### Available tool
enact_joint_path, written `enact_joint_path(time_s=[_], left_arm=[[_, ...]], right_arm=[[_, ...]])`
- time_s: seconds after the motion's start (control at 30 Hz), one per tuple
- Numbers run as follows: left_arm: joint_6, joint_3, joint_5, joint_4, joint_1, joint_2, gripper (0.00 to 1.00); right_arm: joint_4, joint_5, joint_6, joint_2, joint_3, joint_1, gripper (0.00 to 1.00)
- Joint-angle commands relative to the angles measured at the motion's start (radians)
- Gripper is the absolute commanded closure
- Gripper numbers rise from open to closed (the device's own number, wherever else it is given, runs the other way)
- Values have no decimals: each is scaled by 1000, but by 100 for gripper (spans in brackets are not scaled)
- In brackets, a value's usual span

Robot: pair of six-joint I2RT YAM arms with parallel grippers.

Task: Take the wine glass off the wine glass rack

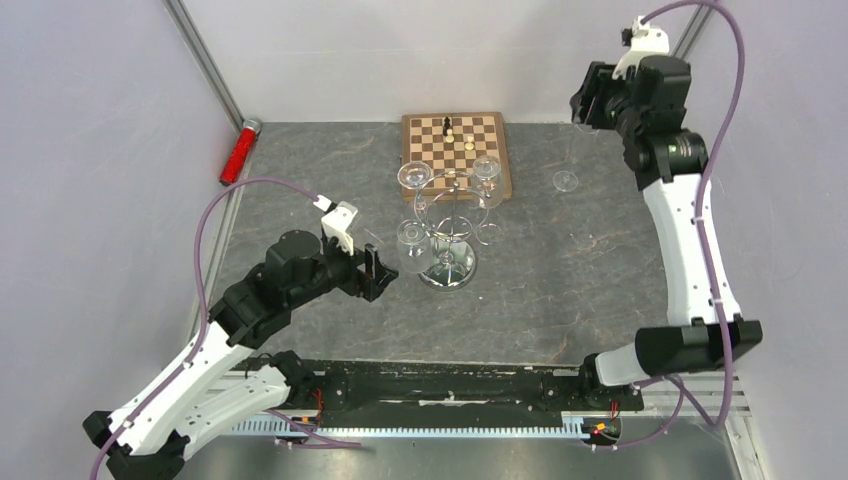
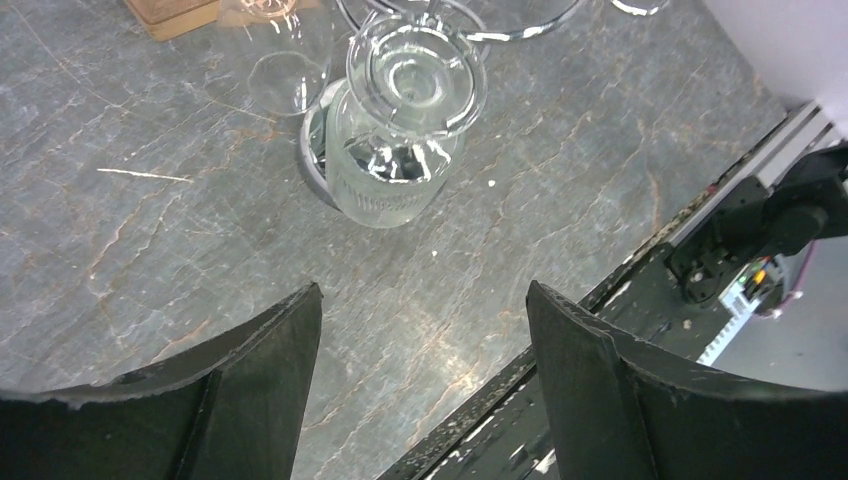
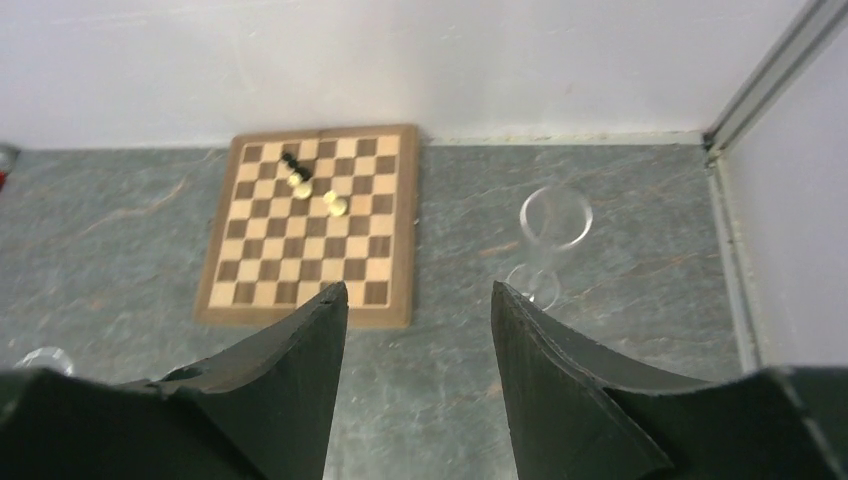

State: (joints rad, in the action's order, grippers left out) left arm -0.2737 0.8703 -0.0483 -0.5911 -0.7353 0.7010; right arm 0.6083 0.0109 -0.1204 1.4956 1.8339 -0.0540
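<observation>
The chrome wine glass rack (image 1: 447, 268) stands mid-table with clear wine glasses hanging upside down at its left (image 1: 412, 177), back right (image 1: 487, 170) and front left (image 1: 411, 245). My left gripper (image 1: 380, 272) is open and empty just left of the front-left glass. In the left wrist view that glass (image 2: 400, 150) hangs ahead of the open gripper (image 2: 425, 300), apart from it. Another wine glass (image 1: 565, 180) stands upright on the table at the right. My right gripper (image 1: 590, 100) is raised at the back right, open and empty, well above that glass (image 3: 553, 235).
A wooden chessboard (image 1: 456, 150) with a few pieces lies behind the rack. A red cylinder (image 1: 238, 152) lies at the back left by the wall. The black base rail (image 1: 450, 385) runs along the near edge. White walls enclose the table.
</observation>
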Motion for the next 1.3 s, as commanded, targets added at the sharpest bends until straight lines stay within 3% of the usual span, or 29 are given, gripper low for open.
enact_joint_path(time_s=[0.0, 0.3, 0.53, 0.93, 1.27], left_arm=[[-116, 67, 3, 69, -1, 35, 19], [-272, 146, -18, 98, 1, 104, 20], [-387, 221, -12, 80, 6, 172, 22], [-604, 285, 4, 25, 32, 225, 30], [-772, 195, -93, 63, 164, 219, 39]], right_arm=[[-82, 48, -29, -136, -141, -40, 42], [-161, 60, -82, -406, -471, -107, 43], [-244, 184, -146, -586, -703, -135, 44], [-247, 223, -172, -815, -932, -173, 47], [-249, 255, -182, -904, -1062, -199, 49]])
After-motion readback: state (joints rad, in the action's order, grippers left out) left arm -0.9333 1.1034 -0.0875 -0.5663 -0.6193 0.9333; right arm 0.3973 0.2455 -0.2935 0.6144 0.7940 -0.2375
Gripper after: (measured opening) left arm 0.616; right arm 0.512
